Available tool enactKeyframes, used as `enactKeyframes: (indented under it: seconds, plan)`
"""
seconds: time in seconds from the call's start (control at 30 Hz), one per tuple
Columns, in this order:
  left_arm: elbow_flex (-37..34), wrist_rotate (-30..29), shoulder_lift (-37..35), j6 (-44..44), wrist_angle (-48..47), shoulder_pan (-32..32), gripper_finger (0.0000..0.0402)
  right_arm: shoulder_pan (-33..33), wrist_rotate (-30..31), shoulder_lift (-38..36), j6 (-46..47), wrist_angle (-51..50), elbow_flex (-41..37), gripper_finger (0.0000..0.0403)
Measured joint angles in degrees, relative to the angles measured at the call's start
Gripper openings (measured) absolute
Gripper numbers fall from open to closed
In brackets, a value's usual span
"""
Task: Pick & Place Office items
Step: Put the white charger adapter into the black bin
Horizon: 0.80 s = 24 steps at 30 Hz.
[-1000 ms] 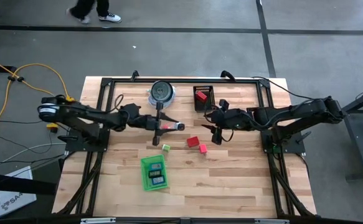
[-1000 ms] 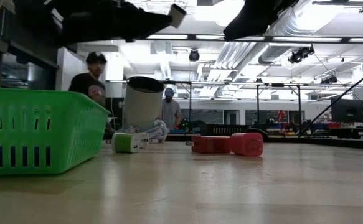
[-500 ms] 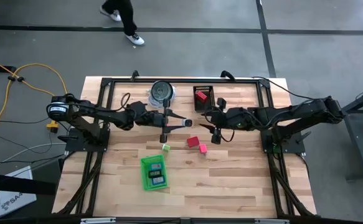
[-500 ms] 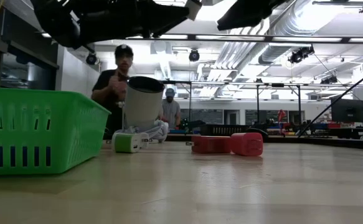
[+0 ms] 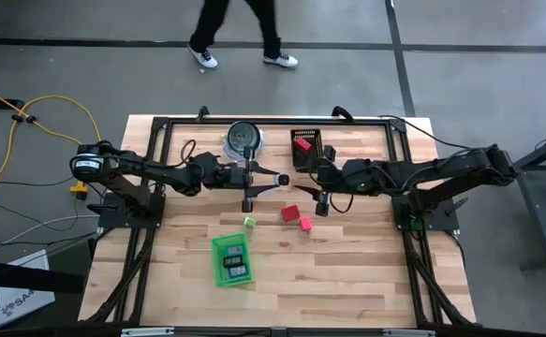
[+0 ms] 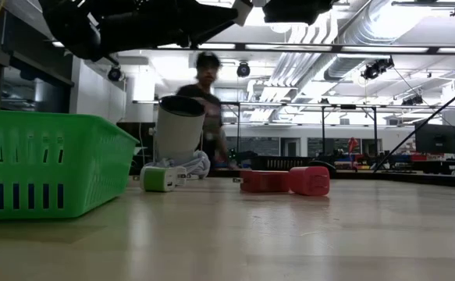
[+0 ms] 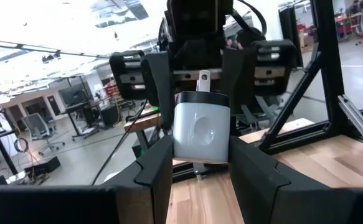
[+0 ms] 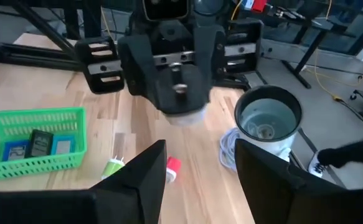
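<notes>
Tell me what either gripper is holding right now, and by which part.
The left gripper holds a white charger block by its two sides, above the table. The right gripper holds nothing.

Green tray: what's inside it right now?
The green tray holds two blue rectangular pieces with a dark piece between them, lying flat on its floor. In the low view the tray's wall hides them, and anything smaller inside cannot be told.

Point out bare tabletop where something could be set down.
Bare wood lies right of the green tray and on the right side, below the right hand. It is crowded mid-table around the red blocks, the left hand and the round container.
</notes>
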Motion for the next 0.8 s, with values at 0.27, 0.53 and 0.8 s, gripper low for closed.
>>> enactKeyframes:
  seconds: [0.27,0.53,0.8]
  plan:
    - [0.0,0.2,0.0,-1.3,1.8,0.0,0.013,-0.7,0.2,4.3,-1.1,3.3,-0.1,0.0176]
    - [0.0,0.0,0.0,-1.7,1.9,0.0,0.013,-1.2,0.5,4.7,-1.4,4.9,0.0,0.0176]
    - [-0.1,0.0,0.0,-1.3,1.4,0.0,0.013,-1.2,0.4,4.3,-1.9,5.5,0.0,0.0176]
